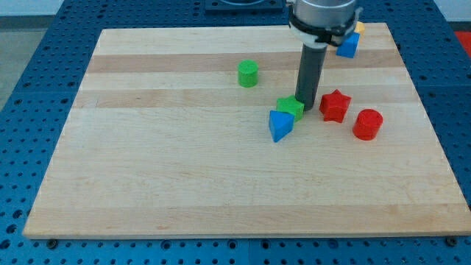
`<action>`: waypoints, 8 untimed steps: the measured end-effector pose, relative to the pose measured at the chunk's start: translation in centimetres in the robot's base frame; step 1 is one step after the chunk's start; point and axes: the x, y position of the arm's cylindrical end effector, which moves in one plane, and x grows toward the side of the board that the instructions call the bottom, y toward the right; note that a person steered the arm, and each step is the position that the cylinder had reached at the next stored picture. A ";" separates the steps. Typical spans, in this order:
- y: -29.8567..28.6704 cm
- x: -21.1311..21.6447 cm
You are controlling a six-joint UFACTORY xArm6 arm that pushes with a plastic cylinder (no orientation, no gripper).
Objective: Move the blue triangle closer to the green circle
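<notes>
My tip (306,109) rests on the wooden board (184,184), just to the view's right of a green block (291,108).

I have no fingers, only a dark rod hanging straight down from the view's top. The blue triangle (280,125) touches that green block's lower left. The green circle (248,73) sits apart, up-left. Right of me are a red star (334,105) and red cylinder (367,124); a blue block (348,46) and a yellow block (359,28) lie near the top edge.

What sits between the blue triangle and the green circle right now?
Bare board in the camera view: nothing lies between the blue triangle and the green circle.
</notes>
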 end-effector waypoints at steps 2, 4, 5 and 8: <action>0.0 7.0; -2.7 8.5; -4.6 8.4; -8.3 4.4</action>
